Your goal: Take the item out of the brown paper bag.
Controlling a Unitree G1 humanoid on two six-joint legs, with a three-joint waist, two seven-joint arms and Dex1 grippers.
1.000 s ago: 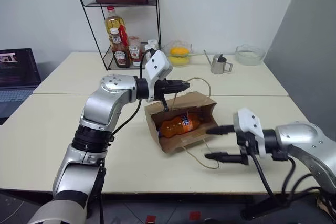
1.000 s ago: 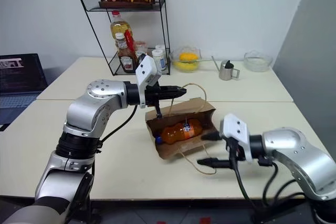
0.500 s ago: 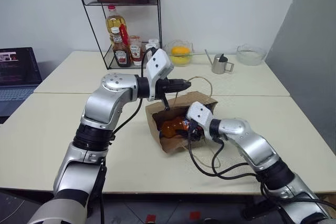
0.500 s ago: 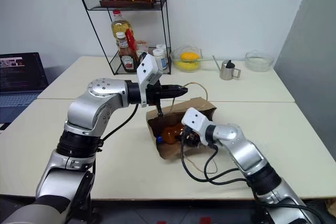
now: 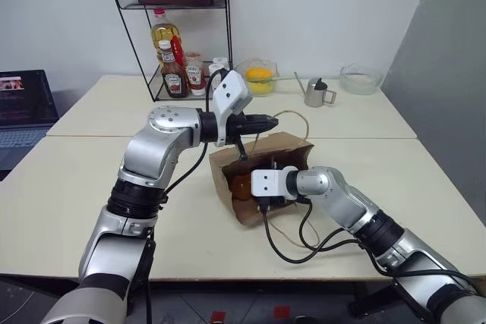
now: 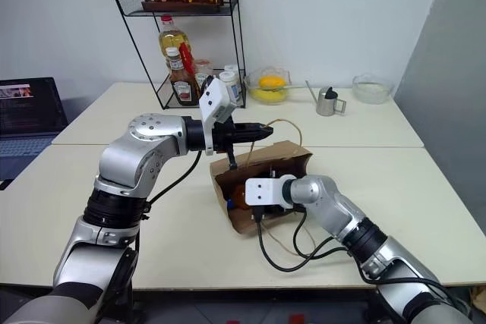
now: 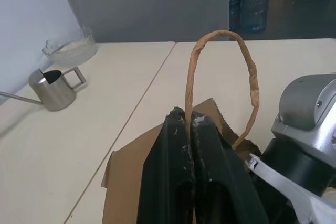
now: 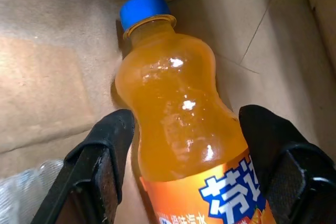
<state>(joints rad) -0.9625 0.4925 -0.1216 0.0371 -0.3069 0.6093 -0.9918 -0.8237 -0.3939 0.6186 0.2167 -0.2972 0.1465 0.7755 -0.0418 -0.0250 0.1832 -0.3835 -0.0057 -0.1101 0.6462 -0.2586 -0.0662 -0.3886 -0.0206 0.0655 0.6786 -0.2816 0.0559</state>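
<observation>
1. Since a second ago the right gripper [image 8: 181, 145] has swung in from the open table in front of the bag and gone into the mouth of the brown paper bag [image 5: 285, 149]; the left arm has not shifted.
2. Nearest, the bag's lower tan loop handle [image 5: 292, 239] trails loose on the table [image 5: 68, 187], beside the right arm's black cable.
3. In the right wrist view the two black fingers [image 8: 97, 161] stand apart, one on each side of the item [image 8: 181, 114], an orange soda bottle with a blue cap. Whether the pads already touch its sides is hard to tell; they look very close but not yet pressed in.
4. The bottle lies on its side on the bag's lower wall, cap towards the bag's left side.
5. It looks full, so fairly heavy for its size, and its plastic is smooth, glossy and rounded; a light pinch could slip. The labelled belly, where the fingers now flank it, seems the best hold, firm but not crushing.
6. Above, the left gripper [image 7: 190, 129] has its jaws pressed together on the upper handle [image 7: 247, 72], lifting it so the mouth stays open.
7. Further back stand a wire rack [image 5: 178, 36] with sauce bottles, a fruit bowl [image 5: 260, 80], a small metal pitcher [image 5: 317, 92] and a glass bowl [image 5: 361, 79].
</observation>
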